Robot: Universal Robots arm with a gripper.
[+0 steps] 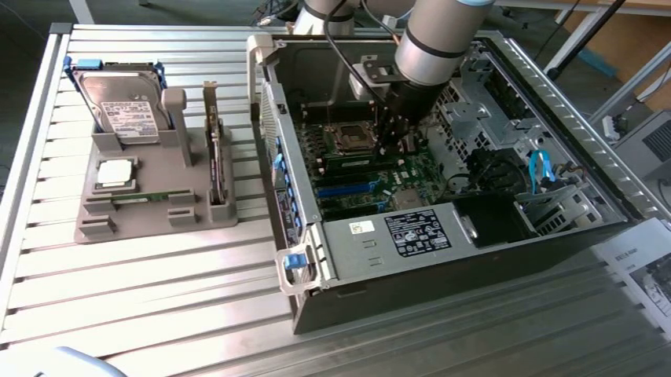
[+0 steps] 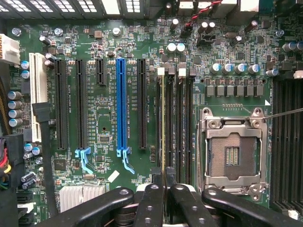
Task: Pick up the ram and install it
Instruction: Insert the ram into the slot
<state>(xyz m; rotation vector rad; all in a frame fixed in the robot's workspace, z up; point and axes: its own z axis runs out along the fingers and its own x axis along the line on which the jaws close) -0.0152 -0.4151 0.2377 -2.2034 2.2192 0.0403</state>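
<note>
One robot arm (image 1: 435, 39) reaches down into an open computer case (image 1: 275, 102) that lies on its side on a slatted metal surface (image 1: 157, 298). The landmark is the empty processor socket (image 2: 233, 149), a silver frame on the green motherboard.

The claw (image 2: 164, 182) hangs just beside the socket. Its black fingers (image 2: 150, 198) are drawn almost together, pinching the ram (image 2: 164, 123) between them. The ram is seen edge-on in the wrist view, as a thin yellowish line running straight out from the fingertips. It lies along a row of black memory slots (image 2: 177, 118) just beside the socket, lined up with the slot farthest from the socket. Whether it is pressed fully into that slot cannot be told. A blue expansion slot (image 2: 122, 104) sits farther from the socket, beyond the memory slots.

Well apart from the socket, outside the case toward the exterior view's left, a grey holder (image 1: 100, 228) rests on the surface. It carries a hard drive (image 1: 124, 106), a square silver chip (image 1: 115, 173), an upright dark card (image 1: 217, 165) and a second green stick (image 1: 141, 198) lying flat.
</note>
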